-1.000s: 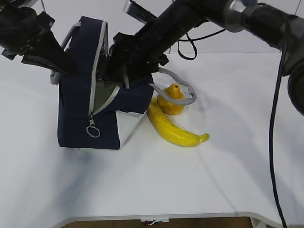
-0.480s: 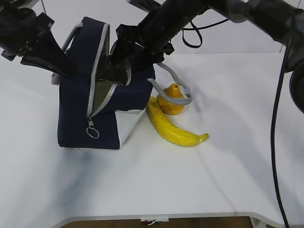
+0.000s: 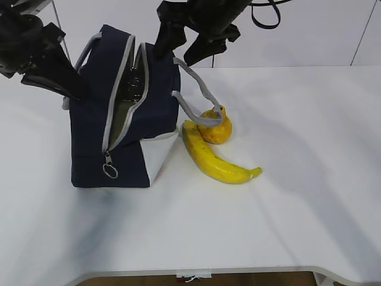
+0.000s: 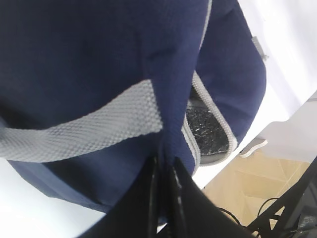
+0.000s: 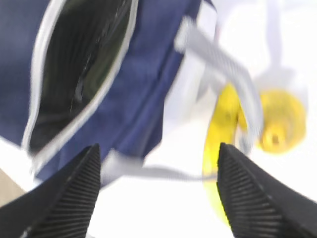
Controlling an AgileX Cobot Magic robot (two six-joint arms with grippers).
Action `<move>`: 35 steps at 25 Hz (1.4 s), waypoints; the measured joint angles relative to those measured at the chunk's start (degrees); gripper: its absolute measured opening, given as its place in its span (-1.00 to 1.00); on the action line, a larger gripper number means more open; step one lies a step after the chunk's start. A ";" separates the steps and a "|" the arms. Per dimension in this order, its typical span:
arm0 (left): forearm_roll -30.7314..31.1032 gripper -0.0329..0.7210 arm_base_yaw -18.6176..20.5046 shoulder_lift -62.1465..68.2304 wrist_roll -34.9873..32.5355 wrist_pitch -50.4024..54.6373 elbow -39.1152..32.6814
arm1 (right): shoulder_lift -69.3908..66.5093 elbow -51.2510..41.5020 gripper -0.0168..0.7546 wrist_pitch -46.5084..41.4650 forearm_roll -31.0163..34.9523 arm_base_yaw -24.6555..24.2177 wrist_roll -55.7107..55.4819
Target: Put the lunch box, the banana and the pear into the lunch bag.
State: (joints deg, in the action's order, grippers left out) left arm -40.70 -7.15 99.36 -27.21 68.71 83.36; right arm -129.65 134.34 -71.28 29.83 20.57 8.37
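Note:
The navy lunch bag (image 3: 95, 137) stands at the left with its zipper open. My left gripper (image 3: 76, 90) is shut on the bag's fabric by the grey handle, as the left wrist view (image 4: 163, 166) shows close up. My right gripper (image 3: 180, 50) hangs open and empty above the bag's top, and the right wrist view (image 5: 158, 148) looks down into the dark opening (image 5: 79, 74). The banana (image 3: 217, 161) and the pear (image 3: 215, 126) lie on the table right of the bag. A grey strap (image 3: 196, 89) droops onto the pear. The lunch box is not visible.
The white table (image 3: 286, 208) runs to a front edge near the bottom of the exterior view. A black cable (image 3: 265, 21) hangs behind the right arm. A floor and table leg (image 4: 277, 173) show past the bag in the left wrist view.
My right gripper has lifted up out of the bag's opening and now hangs above it. The bag has settled more upright and its strap has shifted left across the pear.

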 joint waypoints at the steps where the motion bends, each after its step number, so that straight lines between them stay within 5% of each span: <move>1: 0.00 -0.93 0.00 0.00 0.00 0.00 0.00 | 1.13 -1.73 0.55 0.00 -1.06 0.00 0.00; 18: 1.89 -0.93 0.00 0.00 0.00 -1.18 0.13 | 22.61 -32.62 0.55 -0.11 -12.90 2.75 4.76; 35: 3.26 -0.93 0.00 0.00 0.00 -2.30 0.13 | 15.45 -34.65 0.55 2.16 -15.77 2.85 5.25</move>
State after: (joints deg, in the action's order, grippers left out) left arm -37.44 -7.15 99.36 -27.21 66.40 83.50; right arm -114.20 99.68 -69.12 14.06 23.42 13.62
